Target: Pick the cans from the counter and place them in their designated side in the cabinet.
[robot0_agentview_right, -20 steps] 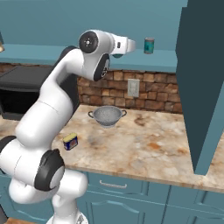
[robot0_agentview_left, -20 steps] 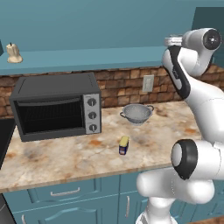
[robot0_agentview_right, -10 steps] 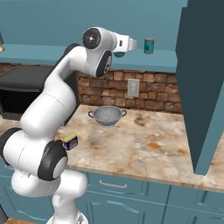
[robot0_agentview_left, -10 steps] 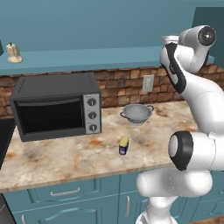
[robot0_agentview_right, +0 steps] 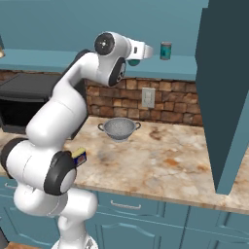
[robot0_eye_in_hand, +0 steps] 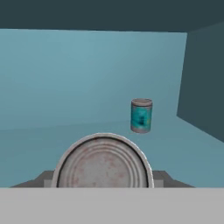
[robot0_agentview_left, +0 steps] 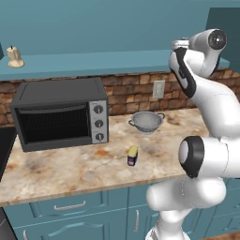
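Holding: claw (robot0_eye_in_hand: 103, 183) clamped on a silvery-topped can (robot0_eye_in_hand: 103, 162), bottom center
Shelf (robot0_eye_in_hand: 43, 140): teal can (robot0_eye_in_hand: 141, 115) upright, mid-right
Counter (robot0_agentview_left: 70, 164): blue can (robot0_agentview_left: 132, 156)

The arm (robot0_agentview_right: 63, 116) was glossy white, built of fat rounded links like swollen tubes. Dark grey discs capped its joints: one at the top link, one low beside the base (robot0_agentview_left: 187, 206). A black seam ran along the upper link. The base was a bulbous white column.
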Motion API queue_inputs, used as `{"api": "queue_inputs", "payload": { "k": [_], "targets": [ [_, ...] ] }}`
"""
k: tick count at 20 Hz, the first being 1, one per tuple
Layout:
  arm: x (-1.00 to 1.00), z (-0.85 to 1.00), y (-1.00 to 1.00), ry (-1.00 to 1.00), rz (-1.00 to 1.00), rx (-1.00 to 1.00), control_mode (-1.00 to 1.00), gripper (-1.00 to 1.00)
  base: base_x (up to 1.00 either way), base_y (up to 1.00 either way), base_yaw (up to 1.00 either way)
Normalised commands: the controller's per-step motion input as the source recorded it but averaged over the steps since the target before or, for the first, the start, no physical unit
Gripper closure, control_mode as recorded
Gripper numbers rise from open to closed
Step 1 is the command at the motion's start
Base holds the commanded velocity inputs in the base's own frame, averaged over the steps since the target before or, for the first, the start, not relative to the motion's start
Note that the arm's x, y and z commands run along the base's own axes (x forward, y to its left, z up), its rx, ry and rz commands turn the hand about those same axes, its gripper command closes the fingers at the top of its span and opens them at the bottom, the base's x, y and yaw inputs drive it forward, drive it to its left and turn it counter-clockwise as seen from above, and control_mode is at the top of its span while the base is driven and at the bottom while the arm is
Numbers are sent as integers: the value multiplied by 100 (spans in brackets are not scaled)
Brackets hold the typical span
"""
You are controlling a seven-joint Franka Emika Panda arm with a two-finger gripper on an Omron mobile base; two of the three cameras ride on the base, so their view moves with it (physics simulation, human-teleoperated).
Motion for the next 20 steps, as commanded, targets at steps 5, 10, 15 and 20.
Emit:
{"api": "queue_inputs", "payload": {
  "k": [5, 10, 15, 20],
  "targets": [
    [20, -2, -5, 0, 0, 0, -100, 100, 0, 0, 0],
    [21, -3, -7, 0, 0, 0, -100, 100, 0, 0, 0],
    [21, -3, -7, 0, 0, 0, -100, 100, 0, 0, 0],
    [22, -1, -9, 0, 0, 0, -100, 100, 0, 0, 0]
  ]
}}
